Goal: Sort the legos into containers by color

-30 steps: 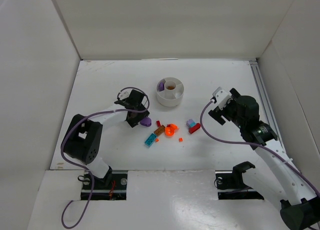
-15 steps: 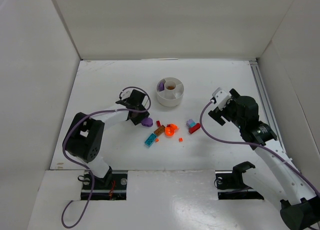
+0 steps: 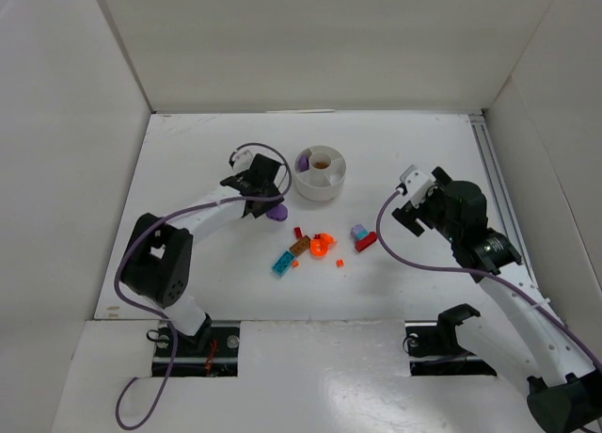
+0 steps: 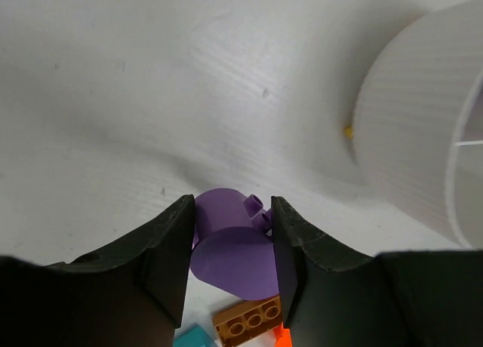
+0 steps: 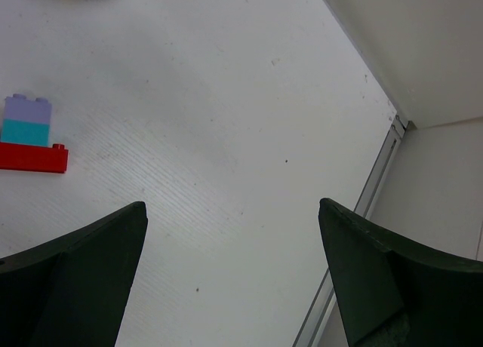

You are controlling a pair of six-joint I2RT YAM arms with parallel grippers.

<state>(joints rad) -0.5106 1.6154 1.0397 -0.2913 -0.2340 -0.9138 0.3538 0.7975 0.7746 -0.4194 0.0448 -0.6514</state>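
While the right arm hangs out at 3 o'clock of the table (image 3: 188,160), all the action is on the left. The left gripper (image 3: 269,205) is clenched on a rounded purple piece (image 4: 230,253), one black finger (image 4: 162,271) pressed to each side of it, with its studs poking toward the top of the wrist view. From above, that grip sits just beside the round white dish (image 3: 321,194), at its 8 o'clock and not over the rim.

Inside the dish, another purple lego (image 3: 303,160) lies in the wedge at 9 o'clock. The central well (image 3: 323,161) shows a tan-orange colour; what is in it I cannot tell.

Down at 6 o'clock of the dish, the loose pile lies on the table. There's a tiny red piece (image 3: 298,232), a brown brick (image 3: 301,247) touching an orange piece (image 3: 323,245), a teal brick (image 3: 282,262) at the pile's 7 o'clock, and a small orange bit (image 3: 340,263) on its own. At the pile's 3 o'clock is a little stack: a lilac brick (image 5: 28,105) on a teal block (image 5: 26,130), with a red brick (image 5: 32,157) against it.

Over to the right gripper (image 5: 234,271): jaws spread wide, nothing between them, bare table beneath, and the stack off at 10 o'clock in its wrist view.
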